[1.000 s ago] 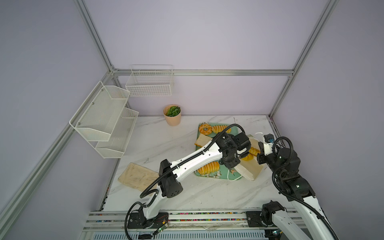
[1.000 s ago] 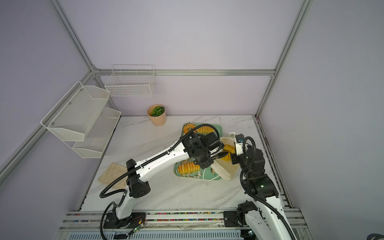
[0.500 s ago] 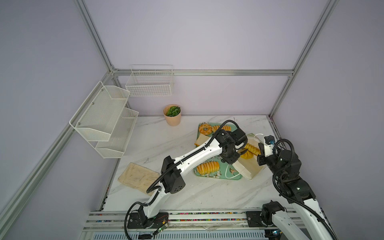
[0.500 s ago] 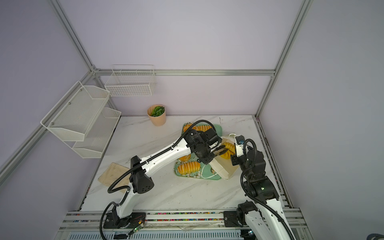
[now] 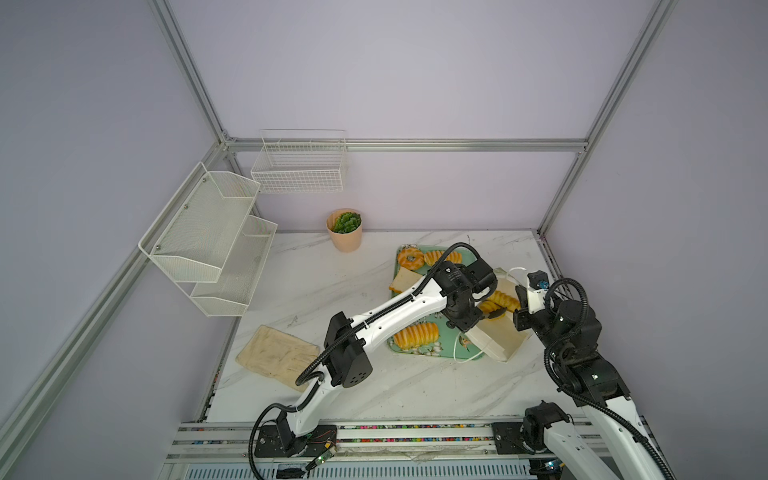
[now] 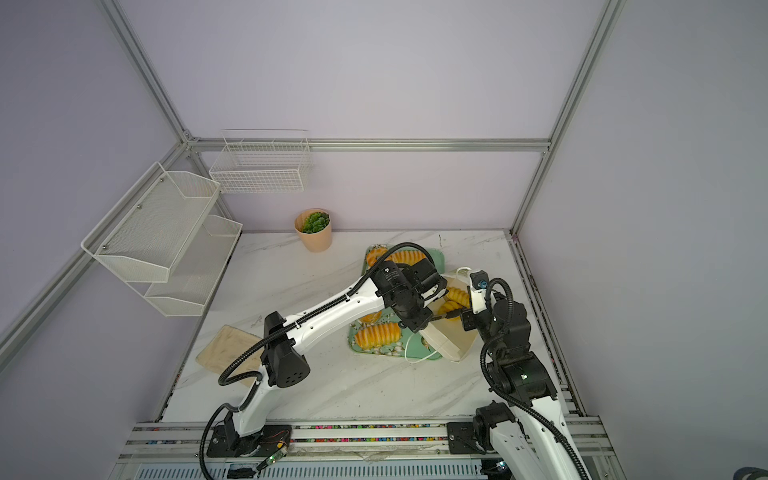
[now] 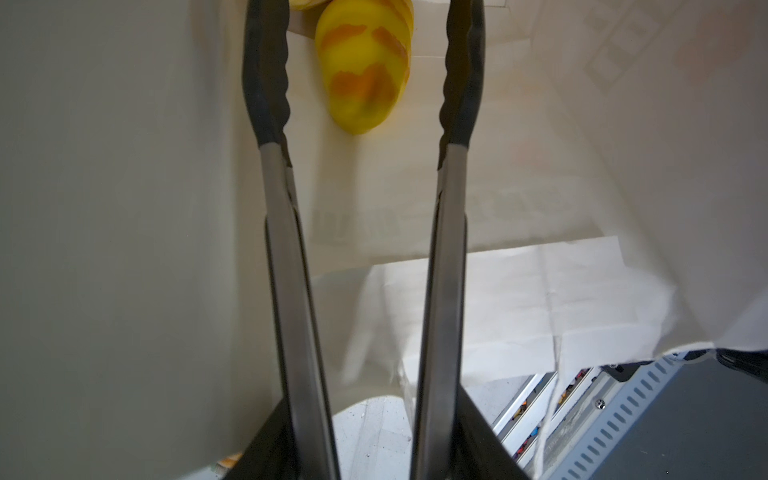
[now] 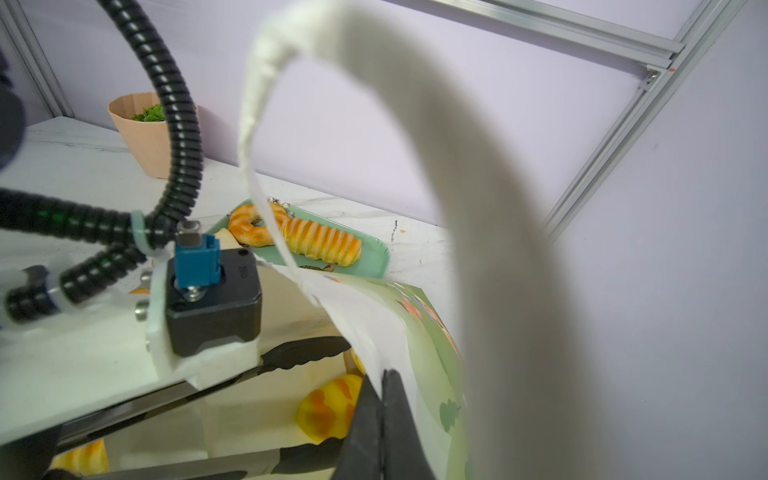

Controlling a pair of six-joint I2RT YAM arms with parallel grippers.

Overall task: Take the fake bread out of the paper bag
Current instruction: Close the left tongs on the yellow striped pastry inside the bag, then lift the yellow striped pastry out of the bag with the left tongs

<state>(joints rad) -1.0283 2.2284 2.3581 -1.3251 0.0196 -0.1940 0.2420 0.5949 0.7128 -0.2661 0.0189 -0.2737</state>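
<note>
The white paper bag (image 5: 498,345) (image 6: 451,338) stands at the right, its mouth open upward. Two ridged golden pieces of fake bread (image 5: 505,299) (image 6: 457,296) show inside it. My left gripper (image 5: 496,313) (image 7: 363,16) reaches into the bag and is open. One loaf (image 7: 365,75) (image 8: 328,411) lies ahead between the long fingers (image 7: 266,83), untouched. My right gripper (image 5: 517,309) (image 8: 380,415) is shut on the bag's upper wall (image 8: 415,332) and holds the mouth up. A donut (image 5: 410,258), a toast slice (image 5: 405,279) and two ridged loaves (image 5: 416,335) lie on the tray.
The green tray (image 5: 432,353) lies under part of the bag, with a cord handle (image 5: 461,353) across it. A peach plant pot (image 5: 345,230) stands at the back. A beige cloth (image 5: 276,357) lies at front left. Wire shelves (image 5: 208,237) and a basket (image 5: 299,164) hang on the walls.
My left gripper's fingers have spread apart inside the bag, and its wrist has shifted slightly toward the bread. The right gripper has kept its hold on the bag.
</note>
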